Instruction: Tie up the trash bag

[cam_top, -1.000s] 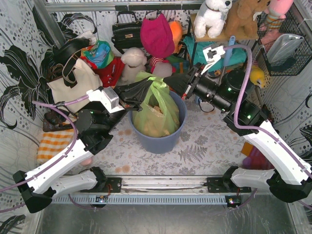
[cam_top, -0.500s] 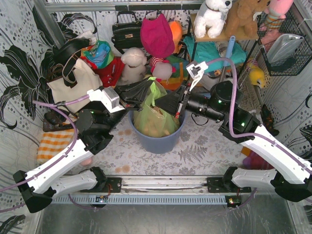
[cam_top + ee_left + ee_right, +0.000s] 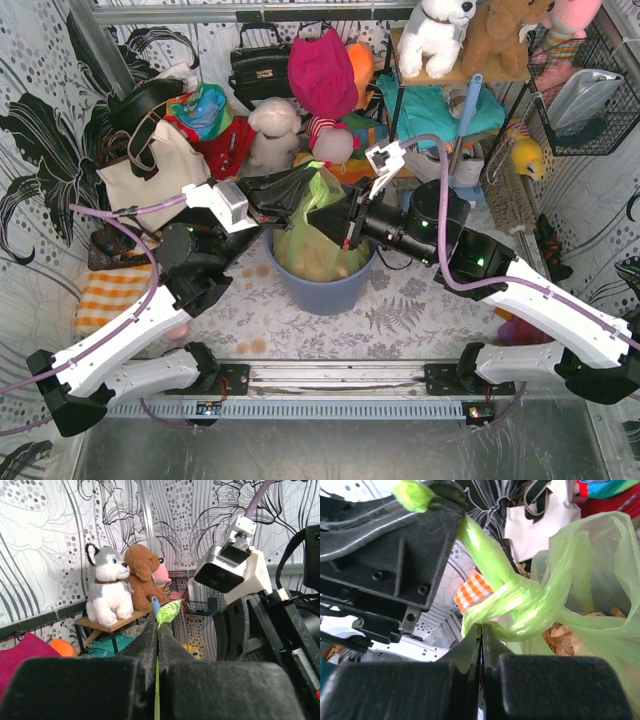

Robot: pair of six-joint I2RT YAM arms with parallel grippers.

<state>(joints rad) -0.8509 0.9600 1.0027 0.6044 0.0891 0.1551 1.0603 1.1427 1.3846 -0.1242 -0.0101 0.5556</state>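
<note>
The bag (image 3: 312, 248) sat in the round blue-grey bin (image 3: 335, 290) at the middle of the worktop (image 3: 420, 300), its body slumped inside the rim with tan paper (image 3: 559, 631) showing through the thin green plastic. Its neck was gathered and twisted into a rope that rose from the bin's mouth. The left end effector (image 3: 300, 188) was clenched on the upper end of that rope, just above the bin's back-left rim; in the left wrist view the jaws were pressed together with a thin green strip between them and a small crumpled tip of plastic poking out past them. The right end effector (image 3: 338, 226) was clenched on the same rope lower down, where the strand looped round itself, over the bin's mouth and just beside the left one. The twisted plastic ran taut and slanted between the two grips. The left arm rose from its base at the near left, bent at the elbow, and reached up and right towards the bin. The right arm climbed from its base at the near right, folded at the elbow, and stretched its forearm leftwards, nearly level, over the bin.
</note>
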